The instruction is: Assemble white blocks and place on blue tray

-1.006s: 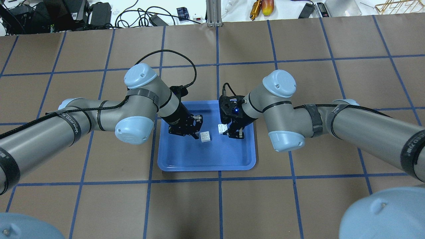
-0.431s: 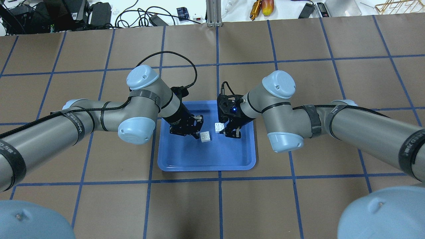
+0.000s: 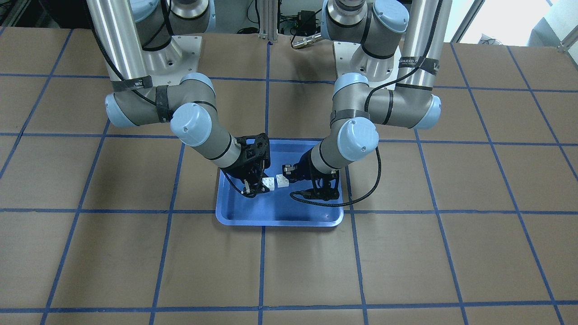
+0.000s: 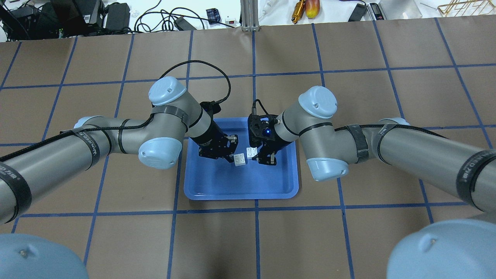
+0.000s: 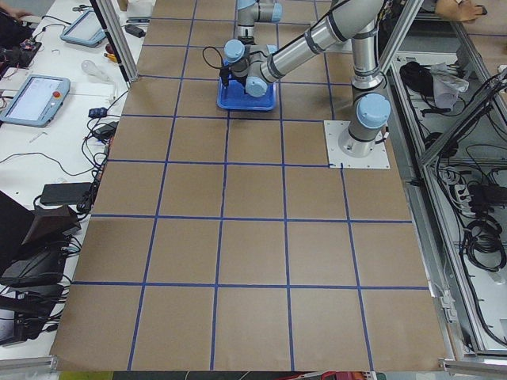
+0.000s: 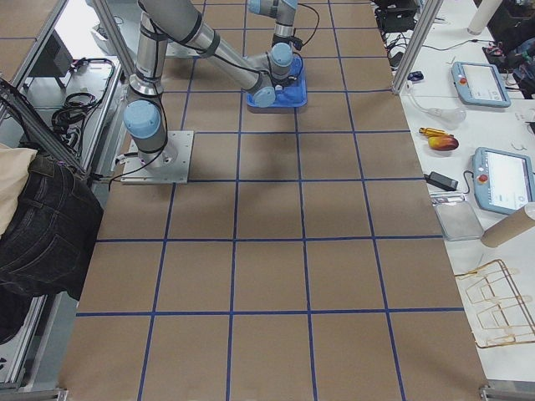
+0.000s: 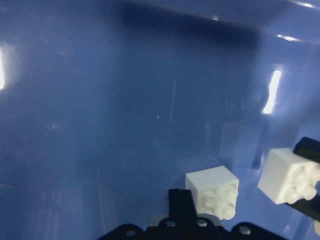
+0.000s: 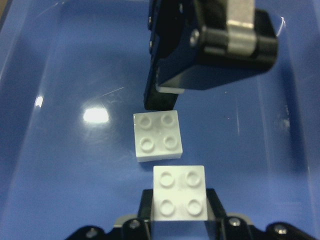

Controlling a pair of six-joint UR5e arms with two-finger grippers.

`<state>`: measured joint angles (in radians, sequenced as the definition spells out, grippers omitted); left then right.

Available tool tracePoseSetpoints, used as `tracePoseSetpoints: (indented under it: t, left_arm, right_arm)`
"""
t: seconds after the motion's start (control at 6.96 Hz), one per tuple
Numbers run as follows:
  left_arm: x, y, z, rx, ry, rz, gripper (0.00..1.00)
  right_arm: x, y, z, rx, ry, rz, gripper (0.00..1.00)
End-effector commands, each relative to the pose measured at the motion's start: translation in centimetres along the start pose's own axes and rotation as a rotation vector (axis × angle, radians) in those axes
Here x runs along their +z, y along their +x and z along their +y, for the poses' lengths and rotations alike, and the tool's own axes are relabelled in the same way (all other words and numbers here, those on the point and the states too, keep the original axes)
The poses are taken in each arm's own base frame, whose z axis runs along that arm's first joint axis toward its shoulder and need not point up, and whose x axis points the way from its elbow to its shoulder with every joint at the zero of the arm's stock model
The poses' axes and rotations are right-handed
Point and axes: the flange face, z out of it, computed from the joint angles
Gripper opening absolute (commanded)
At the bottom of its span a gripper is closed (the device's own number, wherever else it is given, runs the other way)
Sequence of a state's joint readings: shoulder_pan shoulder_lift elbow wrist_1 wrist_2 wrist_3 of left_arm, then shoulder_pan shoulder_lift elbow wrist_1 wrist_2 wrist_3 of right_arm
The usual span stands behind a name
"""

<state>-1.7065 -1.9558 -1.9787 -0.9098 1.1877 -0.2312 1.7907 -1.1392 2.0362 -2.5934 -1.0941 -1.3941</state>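
Note:
The blue tray [image 4: 240, 182] lies at the table's middle, between both arms. One white block [image 4: 240, 159] rests on its floor, studs up; it also shows in the right wrist view [image 8: 157, 134] and the left wrist view [image 7: 212, 192]. My left gripper [image 4: 231, 155] looks shut and empty, its tip against that block's side. My right gripper [image 4: 258, 154] is shut on the second white block [image 4: 252, 152], low over the tray. In the right wrist view this block [image 8: 180, 192] sits between the fingertips [image 8: 216, 202], a narrow gap from the first block.
Brown table surface with a blue tape grid [image 4: 255, 211] surrounds the tray. Cables, power bricks [image 4: 116, 15] and tools [image 4: 306, 7] lie beyond the far edge. A person in dark jeans [image 6: 38, 225] stands beside the robot base.
My right gripper has moved left with its white block, and the gap to the other block has narrowed. The left gripper and its block have stayed in place.

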Motion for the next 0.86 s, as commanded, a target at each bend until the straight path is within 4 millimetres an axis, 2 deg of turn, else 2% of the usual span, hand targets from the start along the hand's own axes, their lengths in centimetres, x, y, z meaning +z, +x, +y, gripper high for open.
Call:
tracePoseSetpoints:
  t: [0.0, 0.29, 0.72]
  left_arm:
    - [0.0, 0.1, 0.0, 0.000, -0.001, 0.002, 0.00]
    - [0.0, 0.1, 0.0, 0.000, -0.001, 0.002, 0.00]
    - [0.0, 0.0, 0.0, 0.000, 0.000, 0.000, 0.00]
  right_arm:
    - [0.6, -0.1, 0.2, 0.000, -0.009, -0.004, 0.07]
    - [1.2, -0.9, -1.1, -0.027, -0.013, -0.012, 0.08]
    - [1.2, -0.8, -1.0, -0.025, -0.020, -0.013, 0.08]
